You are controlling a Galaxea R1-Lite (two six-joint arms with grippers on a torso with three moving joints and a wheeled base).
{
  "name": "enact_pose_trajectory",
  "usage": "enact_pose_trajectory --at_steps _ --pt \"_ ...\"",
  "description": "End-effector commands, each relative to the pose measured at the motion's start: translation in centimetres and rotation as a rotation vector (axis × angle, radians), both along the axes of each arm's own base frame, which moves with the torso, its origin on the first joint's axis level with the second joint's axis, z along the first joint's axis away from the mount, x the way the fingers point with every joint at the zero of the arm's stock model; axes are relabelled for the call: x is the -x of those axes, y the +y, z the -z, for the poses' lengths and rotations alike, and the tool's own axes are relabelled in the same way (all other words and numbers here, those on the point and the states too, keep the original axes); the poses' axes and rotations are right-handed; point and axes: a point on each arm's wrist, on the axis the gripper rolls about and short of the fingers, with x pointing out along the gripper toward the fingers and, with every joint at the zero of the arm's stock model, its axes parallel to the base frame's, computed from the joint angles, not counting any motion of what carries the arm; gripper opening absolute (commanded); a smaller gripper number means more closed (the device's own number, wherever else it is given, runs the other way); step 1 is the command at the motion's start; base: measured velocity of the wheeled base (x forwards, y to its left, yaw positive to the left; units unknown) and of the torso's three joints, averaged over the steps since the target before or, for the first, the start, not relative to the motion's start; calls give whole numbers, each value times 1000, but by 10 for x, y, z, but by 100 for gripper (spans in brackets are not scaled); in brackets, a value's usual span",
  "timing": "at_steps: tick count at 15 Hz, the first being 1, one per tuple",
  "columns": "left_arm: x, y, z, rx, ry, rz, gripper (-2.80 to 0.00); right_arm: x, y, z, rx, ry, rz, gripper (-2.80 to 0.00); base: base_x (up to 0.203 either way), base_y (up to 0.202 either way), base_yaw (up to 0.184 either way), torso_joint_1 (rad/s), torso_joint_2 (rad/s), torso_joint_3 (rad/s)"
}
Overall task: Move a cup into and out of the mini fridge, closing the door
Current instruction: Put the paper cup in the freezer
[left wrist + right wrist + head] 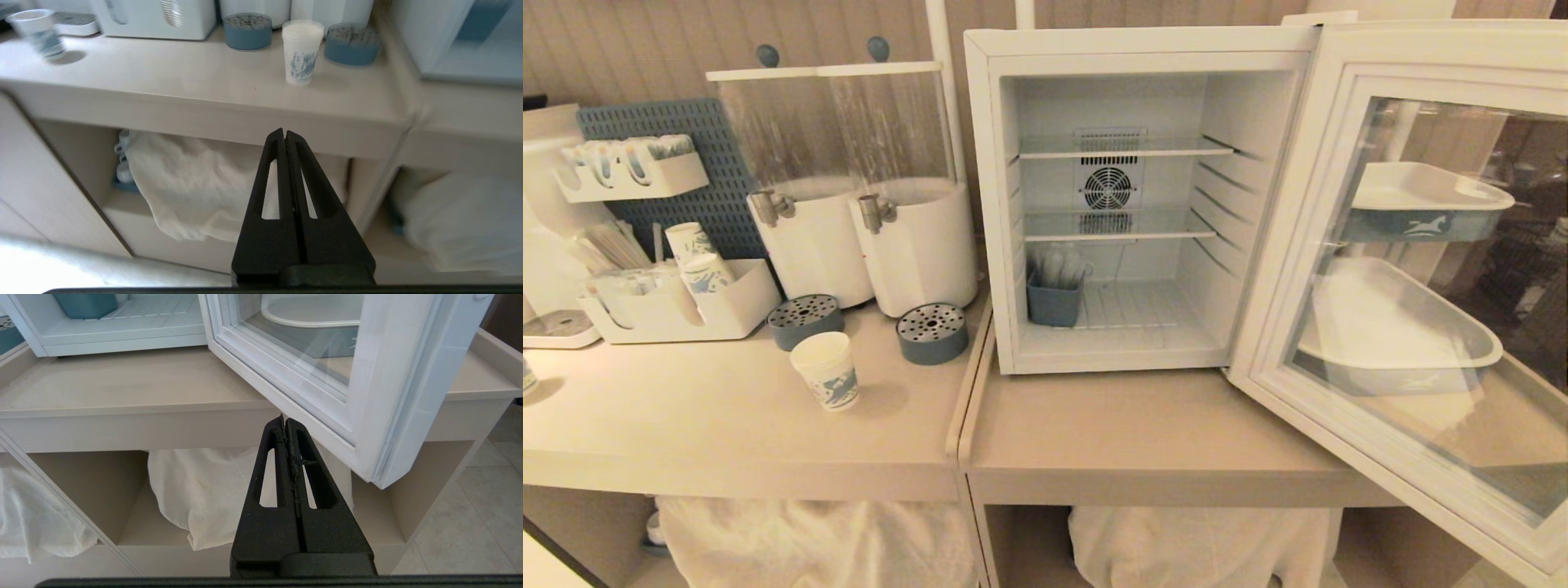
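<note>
Surface and room. Two pale beige tabletop units [768, 408] stand side by side against a ribbed wall. Open compartments below hold white cloth bundles [817, 539]. The floor, seen in both wrist views, is pale tile [470, 522].

Left unit. The cup [827, 370] stands upright near the front of the surface, apart from everything else. Behind it are two round blue-grey drip trays [931, 332] and two white drink dispensers [866, 188] with clear cylinders. Further left, a white organiser [678, 306] holds stacked paper cups [698, 261], in front of a blue pegboard [670, 163].

Right unit. The mini fridge [1143, 204] stands at the rear with its door [1421, 278] swung wide open to the robot's right. Inside are two clear shelves and, on the cabinet floor at the left, a blue-grey bin [1054, 298]. White trays are visible through the door glass.

View differences. The head view shows neither arm. The left wrist view shows the left gripper [284, 134] below the tabletop edge, in front of the lower compartments, jaws pressed together and holding nothing. This view also shows a second cup [39, 34] at the far end of the left unit. The right wrist view shows the right gripper [284, 420] low, beneath the lower edge of the open door, jaws likewise closed and empty.
</note>
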Motion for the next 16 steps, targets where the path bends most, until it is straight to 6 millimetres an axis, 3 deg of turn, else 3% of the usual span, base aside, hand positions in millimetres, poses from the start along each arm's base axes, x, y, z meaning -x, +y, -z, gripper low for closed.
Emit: enact_pose_trajectory --at_steps 1,3,6,11,16 --pt "-27 0 36 -40 -28 7 -280 0 0 0 1 1 0 -280 0 0 0 0 0 0" --pt "-33 0 55 -51 41 34 -280 0 0 0 -1 0 0 -280 0 0 0 0 0 0" --pt "-31 -4 50 -68 40 177 -280 0 0 0 -1 1 0 -280 0 0 0 0 0 0" --pt "-30 -3 49 -29 39 153 -280 0 0 0 -1 2 0 -280 -11 0 0 0 0 1" --pt "-31 -3 49 -40 36 154 -280 0 0 0 1 1 0 -280 -147 0 4 1 1 0"
